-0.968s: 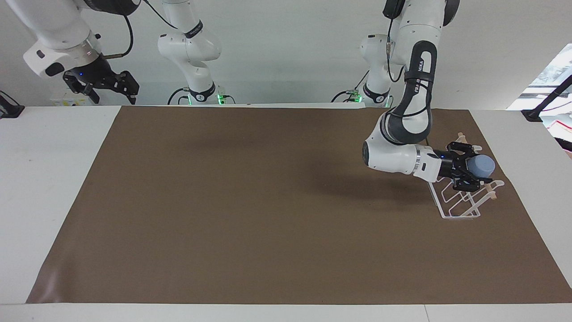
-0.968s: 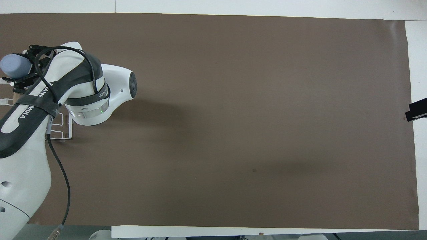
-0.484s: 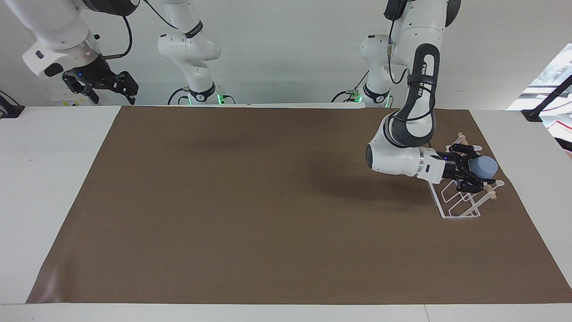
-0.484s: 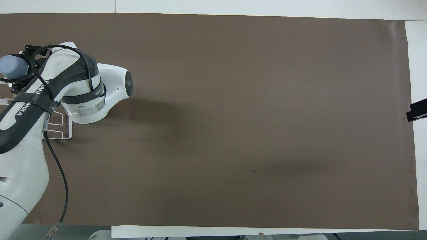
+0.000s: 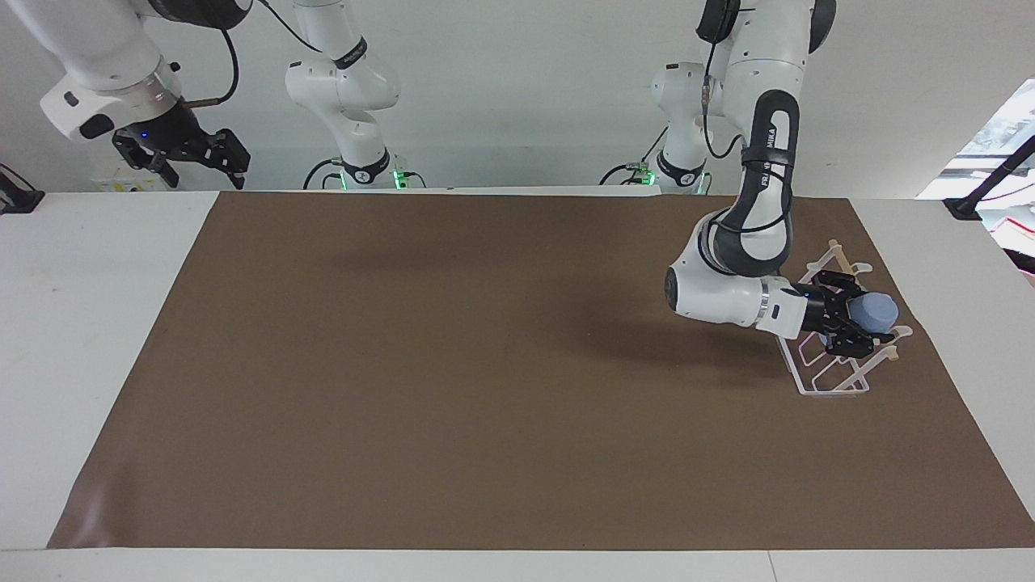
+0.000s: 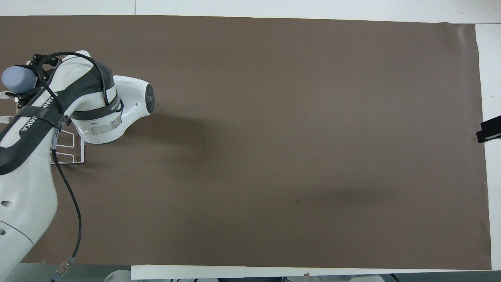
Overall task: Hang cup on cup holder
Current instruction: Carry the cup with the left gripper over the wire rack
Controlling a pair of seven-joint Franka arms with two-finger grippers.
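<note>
The light-blue cup [image 5: 876,311] is upside down in my left gripper [image 5: 853,322], which is shut on it. The gripper holds it just over the white wire cup holder [image 5: 833,381], by the wooden rod [image 5: 865,301] across its top, at the left arm's end of the table. Whether the cup touches a prong I cannot tell. In the overhead view the cup [image 6: 17,79] sticks out past the left gripper [image 6: 29,80], and the arm hides most of the cup holder [image 6: 67,154]. My right gripper [image 5: 202,162] waits open, raised at the right arm's end.
A brown mat [image 5: 485,364] covers most of the white table [image 5: 81,323]. The cup holder stands near the mat's edge at the left arm's end. A dark clamp [image 6: 489,131] shows at the table's edge at the right arm's end.
My left gripper has sunk a little with the cup, closer to the cup holder's prongs, and its wrist has turned slightly. The right arm has hardly moved.
</note>
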